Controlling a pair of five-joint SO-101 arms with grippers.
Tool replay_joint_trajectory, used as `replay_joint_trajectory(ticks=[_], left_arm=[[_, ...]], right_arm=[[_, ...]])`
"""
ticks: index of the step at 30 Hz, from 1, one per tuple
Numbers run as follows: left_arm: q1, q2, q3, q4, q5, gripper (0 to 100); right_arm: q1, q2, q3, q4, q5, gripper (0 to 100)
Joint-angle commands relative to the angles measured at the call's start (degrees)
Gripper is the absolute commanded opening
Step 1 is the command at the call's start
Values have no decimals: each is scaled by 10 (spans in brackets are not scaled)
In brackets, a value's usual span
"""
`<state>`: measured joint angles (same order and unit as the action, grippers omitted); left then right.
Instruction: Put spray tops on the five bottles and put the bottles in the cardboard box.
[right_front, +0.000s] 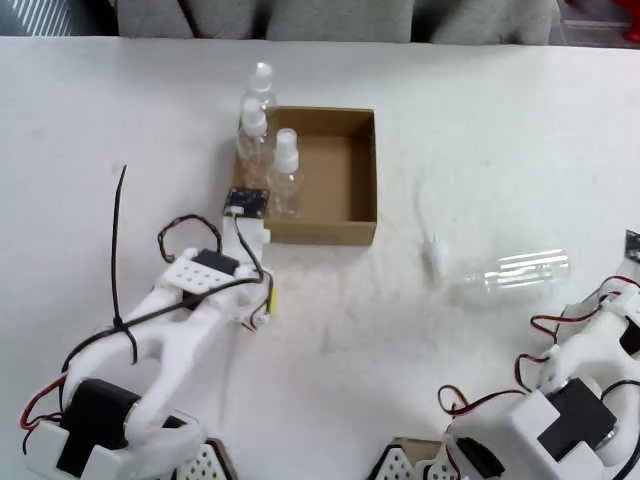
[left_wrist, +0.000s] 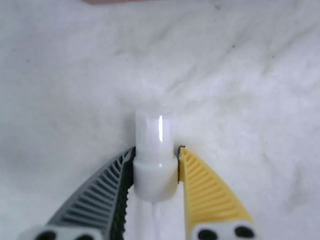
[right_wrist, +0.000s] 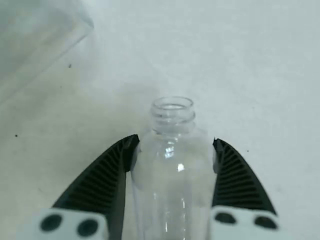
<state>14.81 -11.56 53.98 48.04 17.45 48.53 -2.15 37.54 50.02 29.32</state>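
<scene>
- Left wrist view: the left pincer (left_wrist: 156, 154) is pinching a white spray top (left_wrist: 155, 135) by its collar, over the desk (left_wrist: 240, 60).
- The right pincer (right_wrist: 172, 145) is squeezing an open bottle (right_wrist: 172, 175) at its shoulder.
- Likely risk: with top and neck (right_wrist: 173, 111) tilting out of line, the thread may be jamming, or the smooth bottle twisting loose.

White arms (right_front: 175, 335) (red, black cables (right_front: 543, 328)), grey-yellow end effector (left_wrist: 156, 150).

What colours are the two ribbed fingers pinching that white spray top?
Left pincer: one grey finger, one yellow; clearest in the left wrist view.
</scene>
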Motion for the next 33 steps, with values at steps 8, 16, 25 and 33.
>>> replay_joint_trajectory(ticks=[8,16,25,33], left_arm=[[-10,-26,-1,8,-6,21],[-10,-26,-1,8,-6,21],[-10,-26,0,10,-6,21],[-19,-26,0,10,-6,21]], right_arm=[[7,-3,-41,-4,150,155],[3,1,-41,13,213,157],[0,1,-41,15,256,232],[0,-3,-41,21,317,233]])
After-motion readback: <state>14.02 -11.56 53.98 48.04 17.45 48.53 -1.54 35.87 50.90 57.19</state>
